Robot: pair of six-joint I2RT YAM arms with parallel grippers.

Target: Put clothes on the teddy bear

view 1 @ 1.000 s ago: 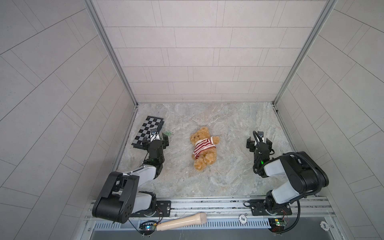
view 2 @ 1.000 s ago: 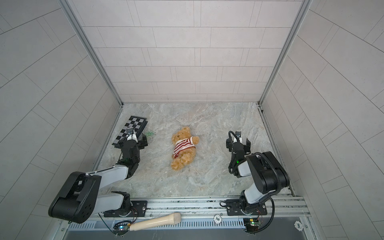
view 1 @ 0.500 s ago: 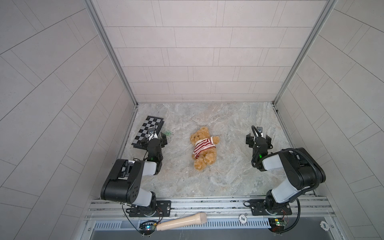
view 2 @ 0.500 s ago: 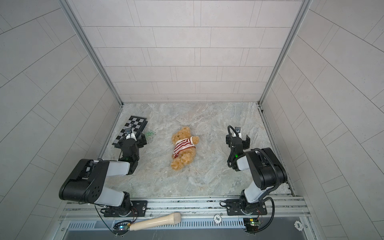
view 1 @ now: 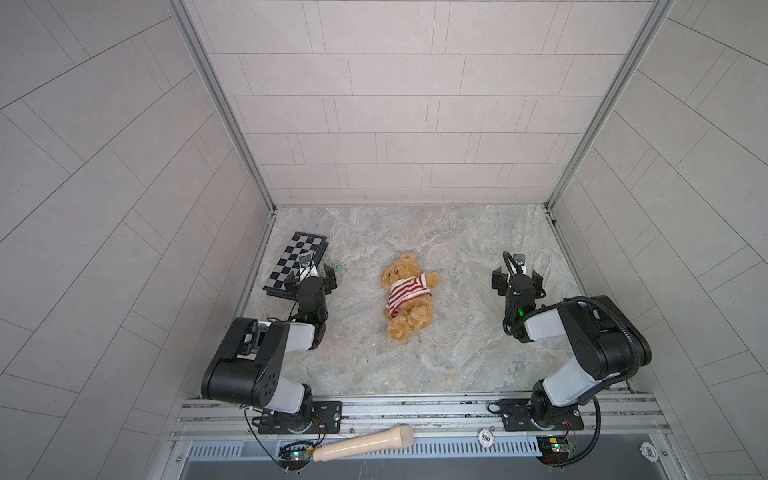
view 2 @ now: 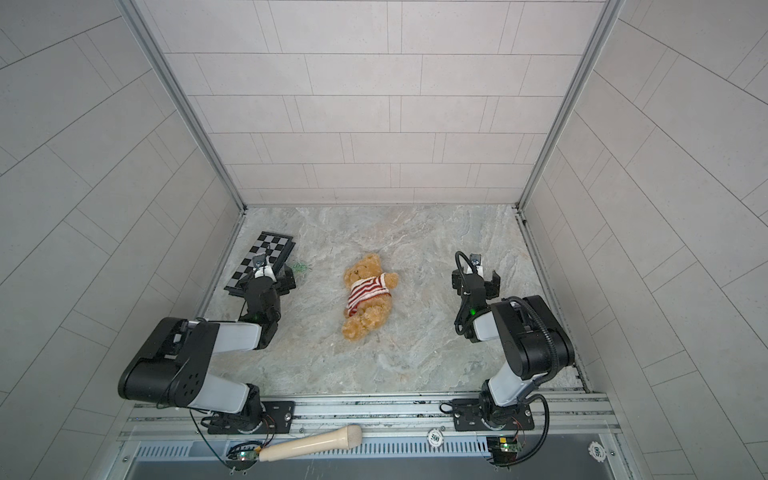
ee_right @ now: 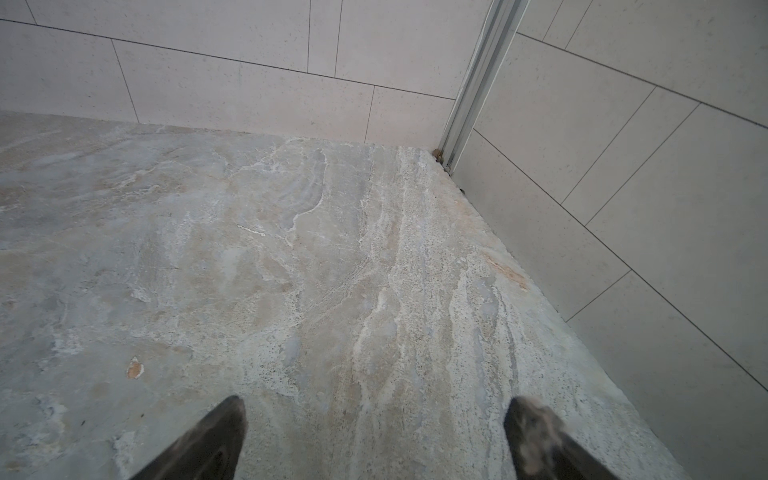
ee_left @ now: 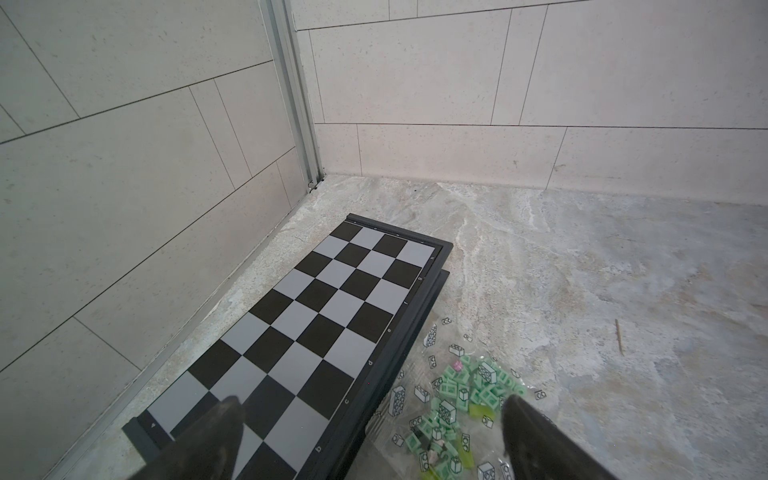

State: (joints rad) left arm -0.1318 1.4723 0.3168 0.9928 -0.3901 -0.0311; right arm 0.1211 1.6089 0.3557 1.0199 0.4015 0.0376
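Observation:
The golden-brown teddy bear (view 1: 407, 297) (view 2: 366, 297) lies on its back mid-floor in both top views, head toward the back wall, with a red-and-white striped sweater (view 1: 405, 291) on its torso. My left gripper (view 1: 311, 277) (view 2: 270, 279) hangs open to the bear's left, over the near end of the chessboard. In the left wrist view the left gripper (ee_left: 370, 409) holds nothing. My right gripper (view 1: 516, 276) (view 2: 475, 277) stands open to the bear's right, and in the right wrist view the right gripper (ee_right: 374, 409) has only bare floor between its fingers. Neither touches the bear.
A folded chessboard (view 1: 297, 262) (ee_left: 316, 316) lies along the left wall. A clear bag of green toy bricks (ee_left: 457, 399) sits beside it. A wooden pestle-like stick (view 1: 365, 442) and poker chips (view 1: 485, 436) rest on the front rail. Tiled walls close three sides.
Both arms have shifted only a little, grippers staying open. The bear has not moved.

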